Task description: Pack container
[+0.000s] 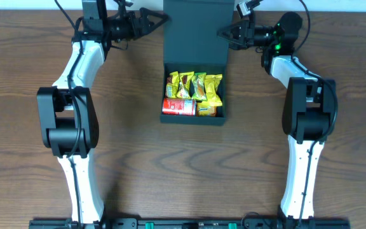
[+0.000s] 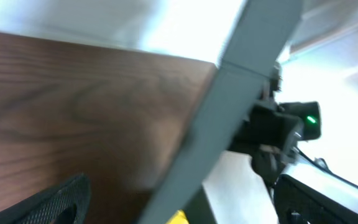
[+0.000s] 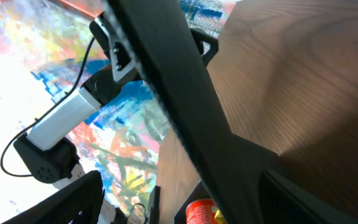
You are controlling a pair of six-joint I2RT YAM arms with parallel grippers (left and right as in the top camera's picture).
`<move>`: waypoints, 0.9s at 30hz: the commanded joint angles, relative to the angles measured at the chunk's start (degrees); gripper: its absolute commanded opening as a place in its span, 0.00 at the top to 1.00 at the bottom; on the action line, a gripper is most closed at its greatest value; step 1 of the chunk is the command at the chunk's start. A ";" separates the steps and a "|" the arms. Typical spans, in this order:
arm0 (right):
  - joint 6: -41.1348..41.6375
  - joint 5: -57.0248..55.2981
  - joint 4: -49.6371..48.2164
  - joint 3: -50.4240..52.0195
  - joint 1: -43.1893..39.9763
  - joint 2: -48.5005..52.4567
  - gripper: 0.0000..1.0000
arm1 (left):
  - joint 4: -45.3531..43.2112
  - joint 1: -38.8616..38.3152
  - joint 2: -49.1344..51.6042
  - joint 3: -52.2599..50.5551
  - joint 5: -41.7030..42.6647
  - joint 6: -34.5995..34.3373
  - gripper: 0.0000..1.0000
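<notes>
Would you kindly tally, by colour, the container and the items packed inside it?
Dark teal container: 1
Yellow packets: about 4 (they overlap, so the count is not certain)
Green packet: 1
Red item: 1
Total: about 7

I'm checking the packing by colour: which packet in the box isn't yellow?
The green packet, third from the left in the container's upper row in the overhead view. The other packets are all yellow.
</notes>
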State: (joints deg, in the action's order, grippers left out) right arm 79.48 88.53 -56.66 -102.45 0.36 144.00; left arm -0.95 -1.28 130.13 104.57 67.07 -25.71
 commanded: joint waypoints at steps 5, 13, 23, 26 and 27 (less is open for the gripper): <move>0.85 0.83 -0.22 -0.20 0.81 0.02 0.20 | -5.20 0.09 0.26 0.63 8.92 -0.22 0.05; 4.37 0.83 -4.55 -0.20 0.85 0.02 0.20 | -7.50 0.07 0.26 0.63 8.26 2.29 0.05; 5.38 0.83 -5.97 -0.20 1.55 0.02 0.19 | -7.67 -1.73 0.28 0.63 5.84 3.45 0.05; 5.35 0.83 -5.97 -0.20 1.97 0.02 0.18 | -7.67 -2.32 0.28 0.63 6.12 3.43 0.05; 5.35 0.83 -5.97 -0.20 1.99 0.02 0.19 | -7.67 -2.51 0.28 0.63 6.45 3.43 0.05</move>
State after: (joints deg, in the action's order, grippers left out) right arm 84.01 88.64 -62.39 -102.45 0.99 144.00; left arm -8.10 -3.27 130.13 104.57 73.10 -23.53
